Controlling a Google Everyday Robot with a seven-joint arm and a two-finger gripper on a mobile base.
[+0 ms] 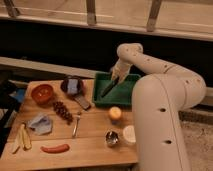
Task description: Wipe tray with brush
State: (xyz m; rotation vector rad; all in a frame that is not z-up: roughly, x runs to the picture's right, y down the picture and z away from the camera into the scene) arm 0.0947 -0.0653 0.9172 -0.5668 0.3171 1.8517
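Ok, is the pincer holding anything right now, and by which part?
The pincer, above the green tray, holds the dark brush by its upper end. The lower end slants down-left toward the tray floor.

The wooden table (92,152) carries 2 bowls at its back left, a red bowl (42,93) and a dark bowl (71,85), with a dark grey slab (83,103) and dark grapes (63,111) just in front of them. A silver fork (76,125) lies mid-table, with a grey-blue cloth (40,123) and yellow banana (22,138) to its left and a red sausage-shaped item (55,148) near the front. An orange round item (115,113), metal cup (112,138) and white cup (129,134) sit at the right.
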